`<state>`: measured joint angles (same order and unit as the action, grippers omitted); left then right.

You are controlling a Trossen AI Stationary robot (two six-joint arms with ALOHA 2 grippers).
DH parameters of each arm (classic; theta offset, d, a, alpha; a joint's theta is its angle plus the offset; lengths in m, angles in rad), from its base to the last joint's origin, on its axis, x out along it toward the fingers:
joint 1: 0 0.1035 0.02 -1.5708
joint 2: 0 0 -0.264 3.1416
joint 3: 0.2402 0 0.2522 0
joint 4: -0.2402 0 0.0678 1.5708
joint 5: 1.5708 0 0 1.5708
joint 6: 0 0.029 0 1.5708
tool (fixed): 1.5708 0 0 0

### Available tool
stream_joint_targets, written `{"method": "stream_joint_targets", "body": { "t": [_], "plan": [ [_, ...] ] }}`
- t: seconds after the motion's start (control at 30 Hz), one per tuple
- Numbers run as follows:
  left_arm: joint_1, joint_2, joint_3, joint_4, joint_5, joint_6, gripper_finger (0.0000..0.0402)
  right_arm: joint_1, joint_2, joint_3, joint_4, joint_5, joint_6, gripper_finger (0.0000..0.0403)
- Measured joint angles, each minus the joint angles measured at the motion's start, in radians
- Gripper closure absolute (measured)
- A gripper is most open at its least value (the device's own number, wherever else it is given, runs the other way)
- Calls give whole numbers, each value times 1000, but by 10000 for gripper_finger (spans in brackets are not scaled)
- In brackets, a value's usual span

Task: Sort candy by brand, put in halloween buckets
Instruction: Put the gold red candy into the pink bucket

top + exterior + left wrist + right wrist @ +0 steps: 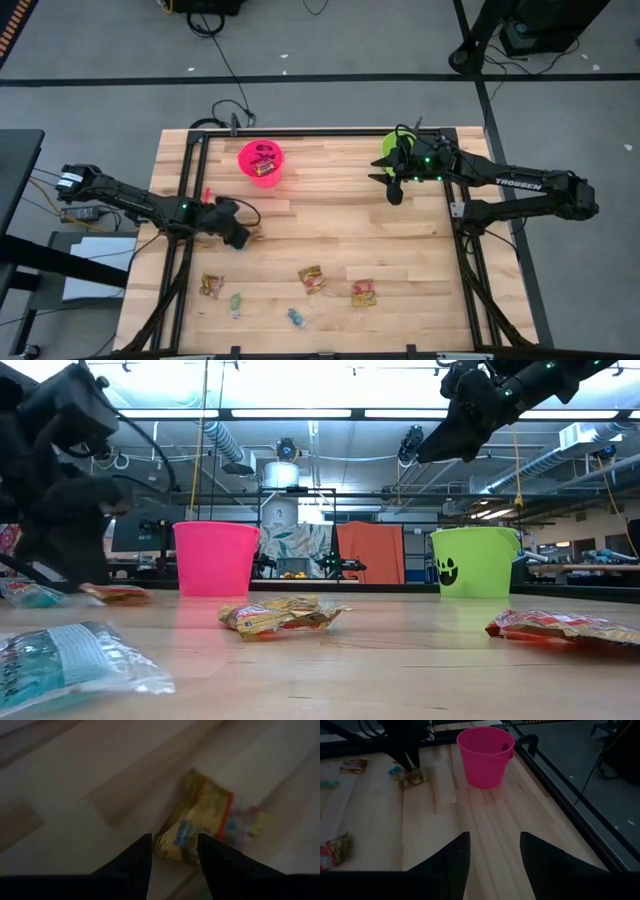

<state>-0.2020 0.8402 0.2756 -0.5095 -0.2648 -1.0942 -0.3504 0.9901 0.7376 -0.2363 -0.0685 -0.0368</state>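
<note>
My left gripper [238, 236] is low over the table's left middle, open. Its fingers stand on either side of the near end of a flat yellow-orange candy packet [212, 817] lying on the wood; I see no touch. My right gripper [396, 190] hangs open and empty in the air beside the lime green bucket [388, 147], well above its rim in the low view [440, 450]. The hot pink bucket [243, 155] stands at the far left and holds an orange packet [264, 166]. Several more sweets lie near the front edge, such as a packet [312, 279] and a teal piece [297, 318].
A black metal frame [190, 200] runs along the table's left, far and right sides. Bare wood lies between the two buckets and in the table's middle [340, 220]. Orange packets [280, 617] and a teal wrapper [70, 660] lie close to the low camera.
</note>
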Motion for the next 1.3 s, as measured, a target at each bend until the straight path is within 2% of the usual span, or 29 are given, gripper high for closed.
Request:
{"method": "stream_joint_targets", "body": {
  "t": [0.13, 0.43, 0.57, 0.8, 1.03, 1.3],
  "plan": [
    [0, 4, 0, 79, 0, 17, 237, 0, 0, 0, 1, 0, -4, 219],
    [0, 5, 0, 98, -9, 16, 237, 0, 0, 0, 0, 0, -7, 219],
    [0, 5, 0, 84, 26, 21, 237, 1, 0, 0, -3, 0, -7, 219],
    [-3, 5, 0, 97, 94, 231, 237, 1, 0, 0, -4, 0, -7, 219],
    [-3, 16, 0, 99, 50, 402, 237, 1, 0, 0, -4, 0, -7, 219],
    [-3, 116, 1, 119, 101, 598, 237, 1, 0, 0, -3, 5, 7, 219]
  ]
}}
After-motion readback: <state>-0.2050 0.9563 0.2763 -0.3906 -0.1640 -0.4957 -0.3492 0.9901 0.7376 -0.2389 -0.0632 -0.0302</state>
